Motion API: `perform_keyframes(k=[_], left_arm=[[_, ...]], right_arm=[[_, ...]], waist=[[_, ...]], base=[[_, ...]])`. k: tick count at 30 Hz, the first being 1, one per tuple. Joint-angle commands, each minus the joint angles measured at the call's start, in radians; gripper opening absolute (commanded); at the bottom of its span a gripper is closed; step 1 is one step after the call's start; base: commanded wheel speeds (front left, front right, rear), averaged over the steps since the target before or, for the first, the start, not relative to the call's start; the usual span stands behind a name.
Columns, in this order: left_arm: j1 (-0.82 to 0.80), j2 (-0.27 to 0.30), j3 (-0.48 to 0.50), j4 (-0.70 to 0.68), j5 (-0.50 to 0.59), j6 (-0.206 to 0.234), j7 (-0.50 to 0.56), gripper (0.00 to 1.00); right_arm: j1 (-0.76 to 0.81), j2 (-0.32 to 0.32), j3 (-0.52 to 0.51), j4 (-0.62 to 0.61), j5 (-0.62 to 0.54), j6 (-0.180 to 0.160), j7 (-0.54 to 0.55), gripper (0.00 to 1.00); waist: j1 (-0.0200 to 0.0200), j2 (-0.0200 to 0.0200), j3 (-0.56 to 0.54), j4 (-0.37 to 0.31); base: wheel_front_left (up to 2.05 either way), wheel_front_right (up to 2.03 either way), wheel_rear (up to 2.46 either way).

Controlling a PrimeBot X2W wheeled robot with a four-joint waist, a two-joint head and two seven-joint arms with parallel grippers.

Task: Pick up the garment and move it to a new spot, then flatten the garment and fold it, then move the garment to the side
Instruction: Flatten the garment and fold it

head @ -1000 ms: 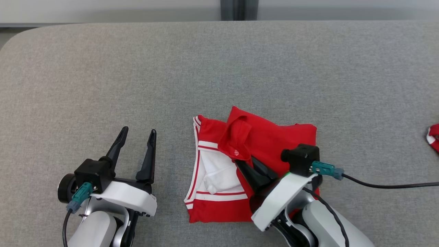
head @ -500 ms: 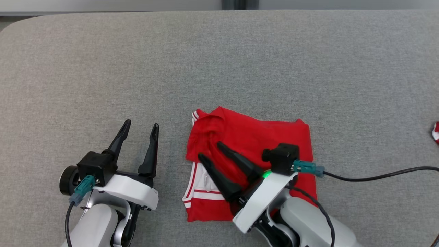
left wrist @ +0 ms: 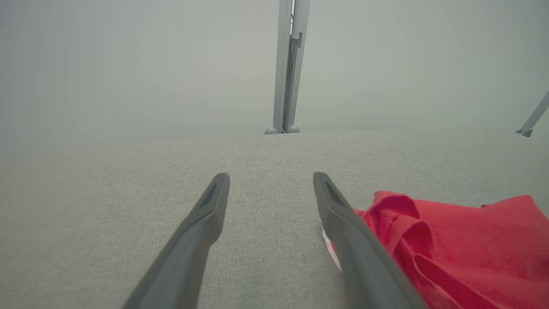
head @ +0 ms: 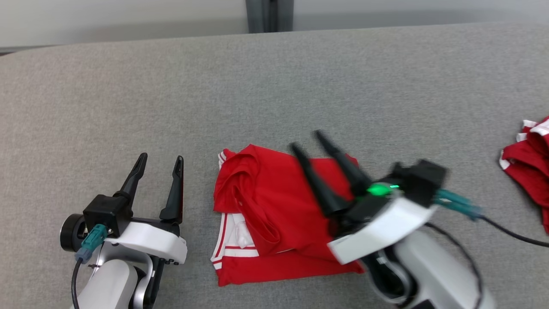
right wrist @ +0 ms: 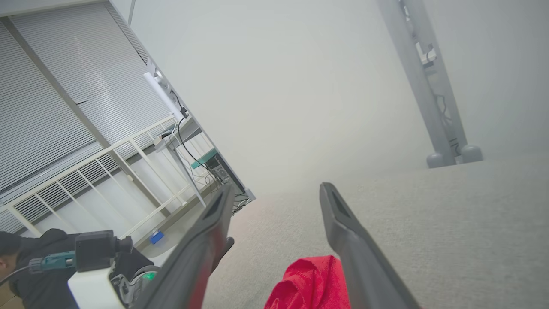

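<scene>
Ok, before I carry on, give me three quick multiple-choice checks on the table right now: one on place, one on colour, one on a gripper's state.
1. The folded garment lies: A) left of the left gripper B) right of the left gripper C) under it.
2. Its trim is: A) blue B) white C) yellow.
3. The right gripper is: A) shut on the garment B) shut, empty C) open, holding nothing.
Answers: 1 B, the head view shows the cloth to that gripper's right; 2 B, white stripes edge the red cloth; 3 C, its fingers stand wide apart, gripping nothing.
</scene>
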Motion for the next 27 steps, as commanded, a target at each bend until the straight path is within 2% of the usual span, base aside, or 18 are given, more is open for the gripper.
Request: perform_keyframes(k=[1,8,15,19,27], left_arm=[[0.015,0.008,0.010,-0.012,0.008,0.013,-0.003,1.00],[0.043,0.023,0.028,-0.056,0.008,0.049,-0.001,1.00],[0.090,0.044,0.045,-0.107,0.009,0.087,0.007,1.00],[0.137,0.058,0.056,-0.147,0.005,0.112,0.014,1.00],[0.215,0.073,0.063,-0.219,-0.007,0.147,0.033,1.00]], right_arm=[[0.041,-0.021,-0.061,-0.025,-0.034,0.000,-0.005,1.00],[0.166,-0.099,-0.323,-0.049,-0.197,0.000,-0.005,1.00],[0.262,-0.162,-0.478,-0.024,-0.358,0.000,0.022,1.00],[0.323,-0.174,-0.537,-0.005,-0.409,0.000,0.046,1.00],[0.393,-0.159,-0.580,0.003,-0.437,0.000,0.069,1.00]], waist=[[0.0000,0.0000,-0.017,-0.015],[0.0000,0.0000,-0.059,-0.041],[0.0000,0.0000,-0.095,-0.058],[0.0000,0.0000,-0.121,-0.065],[0.0000,0.0000,-0.152,-0.065]], base=[[0.00,0.00,0.00],[0.00,0.00,0.00],[0.00,0.00,0.00],[0.00,0.00,0.00],[0.00,0.00,0.00]])
